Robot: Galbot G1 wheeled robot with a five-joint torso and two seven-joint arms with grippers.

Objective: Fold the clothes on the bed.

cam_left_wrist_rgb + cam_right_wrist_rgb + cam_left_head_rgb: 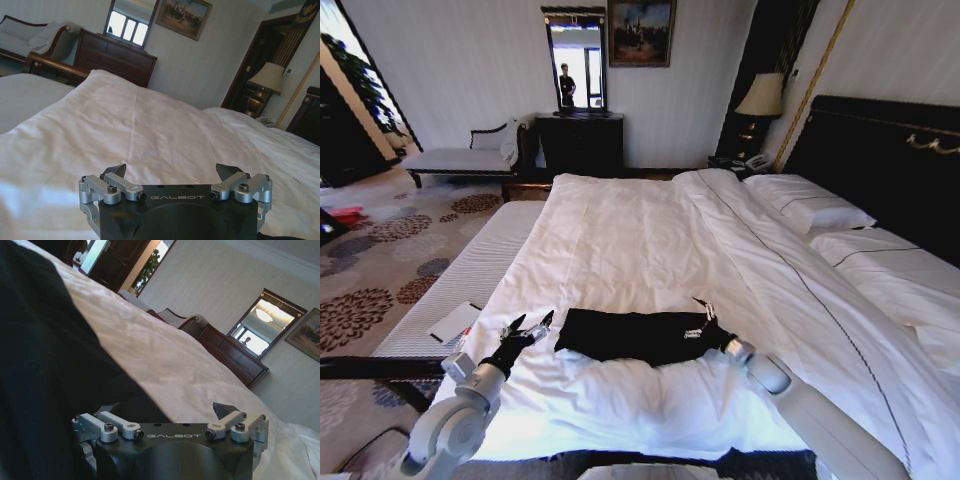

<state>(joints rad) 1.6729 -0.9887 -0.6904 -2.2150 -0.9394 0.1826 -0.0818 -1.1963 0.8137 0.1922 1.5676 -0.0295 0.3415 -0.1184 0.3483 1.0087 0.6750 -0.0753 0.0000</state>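
Clothes (630,335): one black T-shirt lies on the bed (620,250), on the white duvet near the side edge closest to the robot, bunched into a wide, low, roughly rectangular shape. No lettering can be made out on it.

Left tool (532,326): positioned over the duvet just beside the shirt's left edge, not touching the fabric. Its fingers are spread apart with nothing between them; the left wrist view (172,172) confirms both dark fingertips parted over bare white duvet.

Right tool (706,318): positioned at the shirt's right end, over or against the black fabric; actual contact cannot be confirmed from the head view. In the right wrist view (165,412) the fingers stand wide apart, with black cloth (45,370) lying along one side of the tool and reaching one fingertip. Nothing is clamped between the fingers.

Bed condition: duvet is lightly creased, with a fold line running lengthwise. White pillows (810,208) rest against the dark headboard (880,150) on the robot's right.

Surroundings: a lamp (761,97) stands on the nightstand beside the headboard. A dark dresser (580,140) with a mirror (576,62) sits against the far wall, a framed painting (641,32) hangs beside the mirror, and a pale chaise bench (470,155) stands to the dresser's left. Patterned carpet (390,250) covers the floor to the left of the bed.
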